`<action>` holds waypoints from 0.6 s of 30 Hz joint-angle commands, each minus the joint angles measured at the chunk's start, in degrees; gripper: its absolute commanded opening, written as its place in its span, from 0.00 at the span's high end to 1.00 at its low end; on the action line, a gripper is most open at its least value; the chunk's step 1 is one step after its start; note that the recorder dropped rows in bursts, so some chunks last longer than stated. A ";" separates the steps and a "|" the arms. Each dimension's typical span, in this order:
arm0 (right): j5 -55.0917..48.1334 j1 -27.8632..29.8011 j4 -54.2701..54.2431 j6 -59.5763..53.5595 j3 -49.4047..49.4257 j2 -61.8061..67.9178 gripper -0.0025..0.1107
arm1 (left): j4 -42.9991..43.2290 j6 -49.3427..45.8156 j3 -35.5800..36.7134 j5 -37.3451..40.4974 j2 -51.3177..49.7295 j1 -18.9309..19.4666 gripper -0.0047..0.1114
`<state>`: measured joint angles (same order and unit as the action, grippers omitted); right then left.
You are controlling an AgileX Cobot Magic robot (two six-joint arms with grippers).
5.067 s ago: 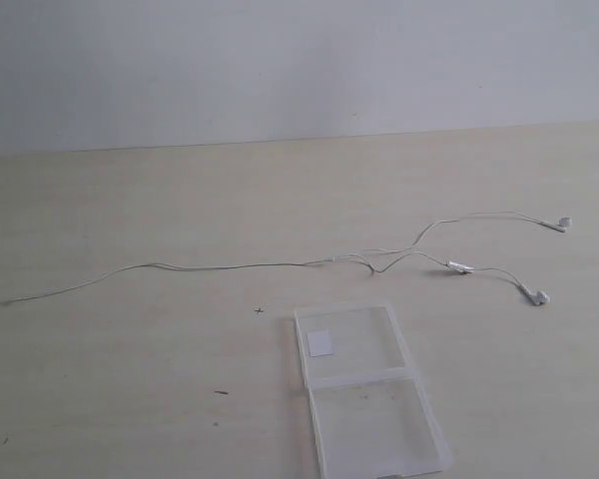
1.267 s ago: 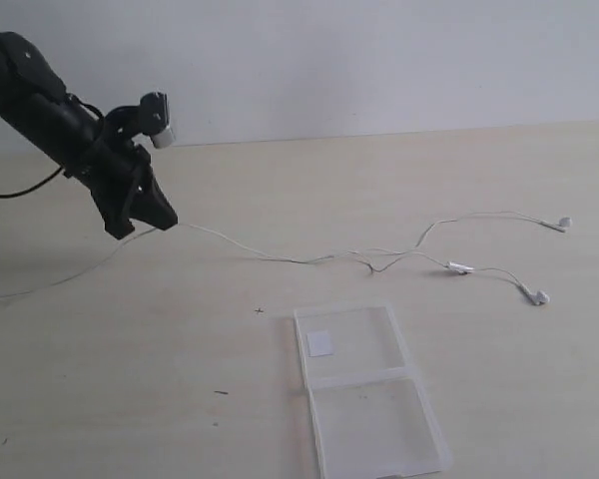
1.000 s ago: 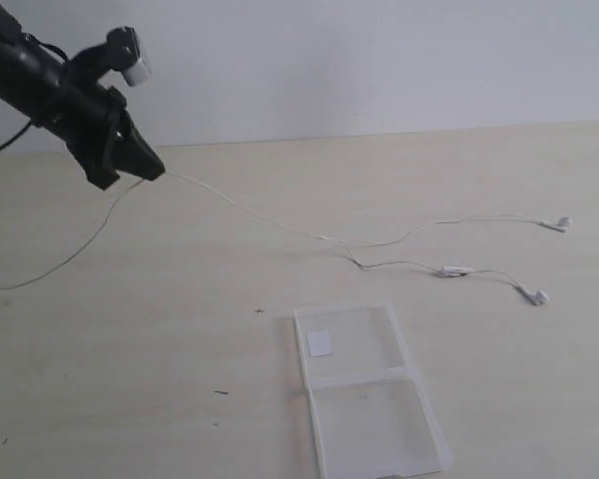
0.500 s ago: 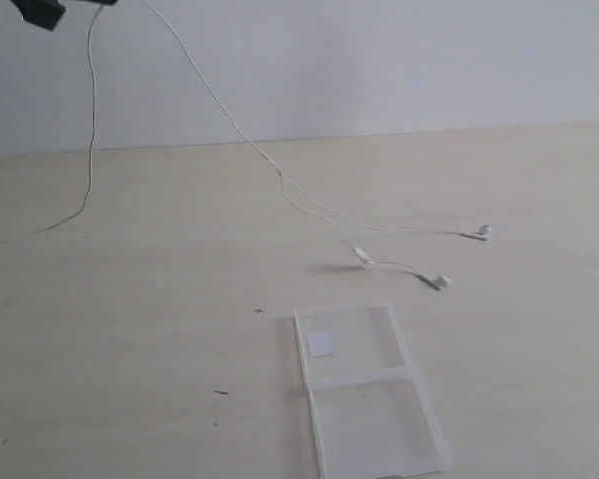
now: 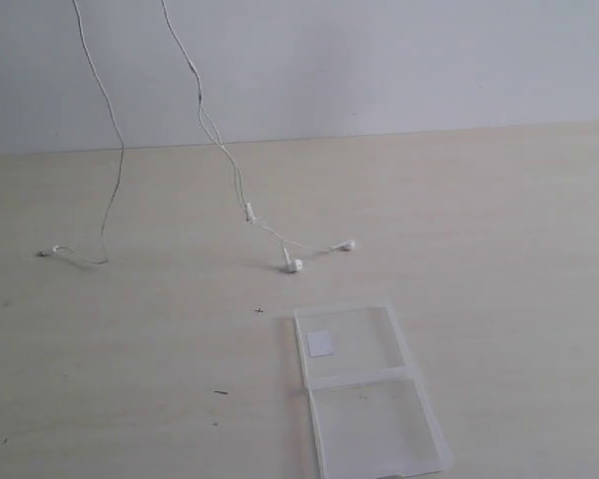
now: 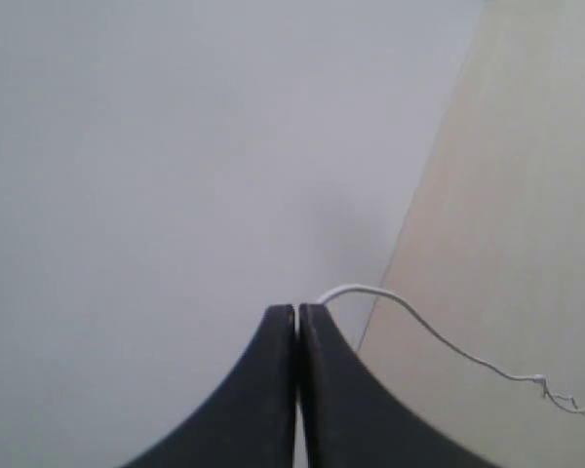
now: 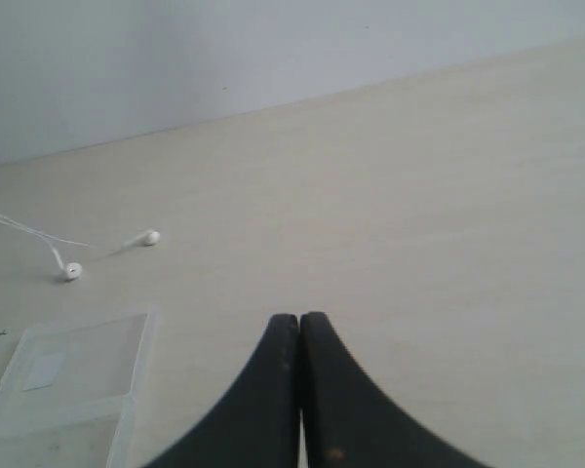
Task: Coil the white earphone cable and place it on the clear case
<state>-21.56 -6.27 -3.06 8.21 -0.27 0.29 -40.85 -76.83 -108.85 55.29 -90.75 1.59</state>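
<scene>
Exterior view: see the cable [image 5: 249, 213] hanging in two lines from up high, likely lifted for easy looping, earbuds [image 5: 296, 265] down on the table [image 5: 499, 249] near the case [image 5: 364, 424] with its blank white sticker [image 5: 320, 342], no words to read. Left wrist view: find the left gripper [image 6: 297, 310] pinched on the cable. Right wrist view: find the right gripper [image 7: 299, 317] clenched on nothing, apart from the case.

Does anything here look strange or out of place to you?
Yes: the white earphone cable rises off the table in two strands, out past the top of the exterior view, pinched in the left hand. Only its earbuds and far end touch the table. The clear case lies open, no cable on it.
</scene>
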 commanded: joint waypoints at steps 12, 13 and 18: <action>0.47 0.31 0.29 -0.14 0.27 -0.14 0.98 | 0.66 -2.48 -5.20 1.25 5.18 0.13 0.96; 0.47 0.31 0.29 -0.14 0.27 -0.14 0.98 | 0.66 -2.48 -5.53 1.38 5.47 0.13 0.96; 0.47 0.31 0.29 -0.14 0.27 -0.14 0.98 | 0.66 -2.48 -6.67 1.79 6.64 0.13 0.96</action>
<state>-21.56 -6.27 -3.06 8.21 -0.27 0.29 -39.91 -79.21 -114.79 56.93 -85.14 1.59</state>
